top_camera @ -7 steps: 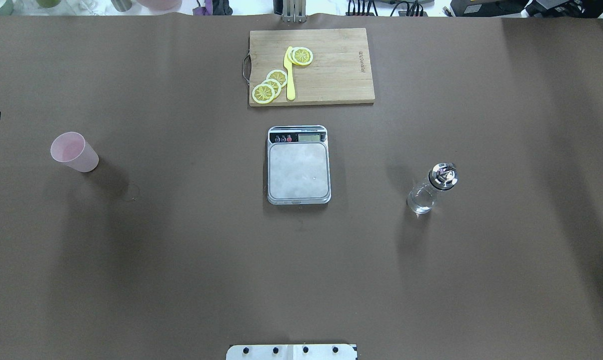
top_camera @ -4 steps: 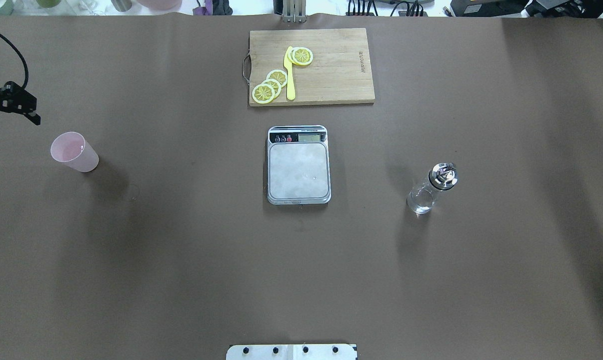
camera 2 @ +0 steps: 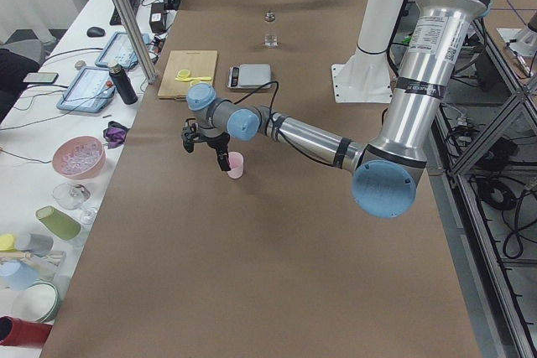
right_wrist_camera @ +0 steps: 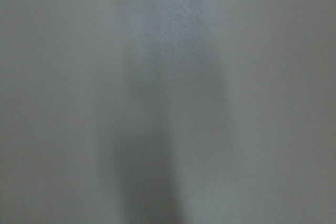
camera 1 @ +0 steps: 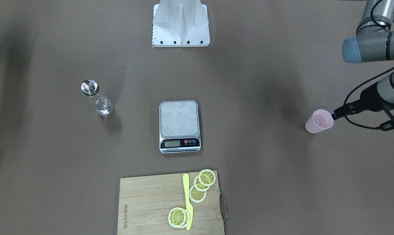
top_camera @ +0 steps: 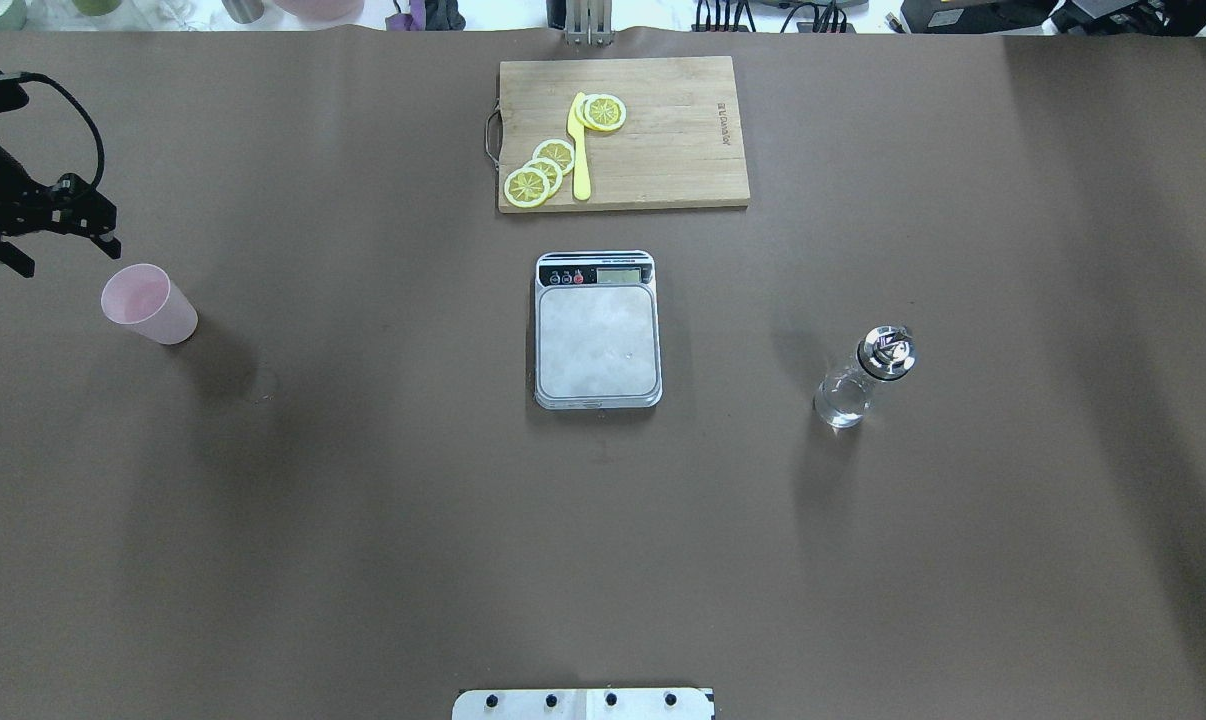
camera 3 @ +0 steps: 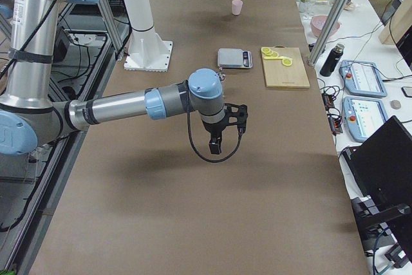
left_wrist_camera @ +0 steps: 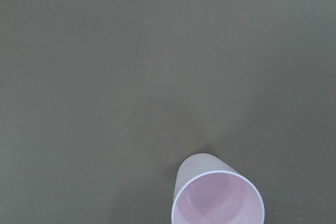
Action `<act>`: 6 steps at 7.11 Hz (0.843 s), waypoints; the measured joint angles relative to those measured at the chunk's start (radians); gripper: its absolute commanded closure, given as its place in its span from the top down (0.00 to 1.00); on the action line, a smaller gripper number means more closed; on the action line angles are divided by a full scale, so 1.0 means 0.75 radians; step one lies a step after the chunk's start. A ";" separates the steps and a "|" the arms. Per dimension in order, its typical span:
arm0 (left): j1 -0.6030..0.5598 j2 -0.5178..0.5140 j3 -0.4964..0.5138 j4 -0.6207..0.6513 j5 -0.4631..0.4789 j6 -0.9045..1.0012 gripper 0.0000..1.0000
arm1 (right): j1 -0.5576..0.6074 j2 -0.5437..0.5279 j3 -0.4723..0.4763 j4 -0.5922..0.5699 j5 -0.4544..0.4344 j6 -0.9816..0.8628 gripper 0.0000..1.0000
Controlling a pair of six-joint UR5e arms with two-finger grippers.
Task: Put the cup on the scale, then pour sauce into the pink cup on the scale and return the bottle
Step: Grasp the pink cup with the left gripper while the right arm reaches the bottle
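Note:
The pale pink cup (top_camera: 149, 304) stands upright and empty on the table's left side, also seen at the bottom of the left wrist view as the cup (left_wrist_camera: 218, 196). My left gripper (top_camera: 68, 257) hovers open just behind and left of it, not touching; in the front view one fingertip of the left gripper (camera 1: 359, 120) is close to the cup (camera 1: 319, 121). The scale (top_camera: 597, 340) lies bare at the centre. The bottle (top_camera: 860, 378), with clear sauce inside, stands to the right. My right gripper (camera 3: 222, 134) shows only in the right side view, and it is open.
A wooden cutting board (top_camera: 663, 150) with lemon slices (top_camera: 541, 172) and a yellow knife (top_camera: 579, 150) lies behind the scale. The robot's base plate (top_camera: 583, 704) sits at the near edge. Bowls, cups and tablets line the bench beyond the table's far edge.
My left gripper has come in from the left edge and moved right toward the cup. Cup, scale and bottle have not moved.

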State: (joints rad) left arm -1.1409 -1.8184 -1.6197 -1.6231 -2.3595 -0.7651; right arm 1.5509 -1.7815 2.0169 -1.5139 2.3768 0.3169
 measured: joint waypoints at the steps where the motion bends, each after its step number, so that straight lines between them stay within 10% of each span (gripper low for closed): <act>1: 0.005 0.000 0.022 -0.029 0.000 -0.002 0.97 | -0.002 -0.002 0.015 -0.005 0.006 0.007 1.00; 6: 0.010 0.014 0.056 -0.095 0.000 -0.013 0.91 | -0.131 -0.034 0.016 0.141 -0.008 0.067 1.00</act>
State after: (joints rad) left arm -1.1334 -1.8081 -1.5776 -1.6942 -2.3593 -0.7748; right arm 1.4526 -1.8070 2.0290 -1.4083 2.3711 0.3670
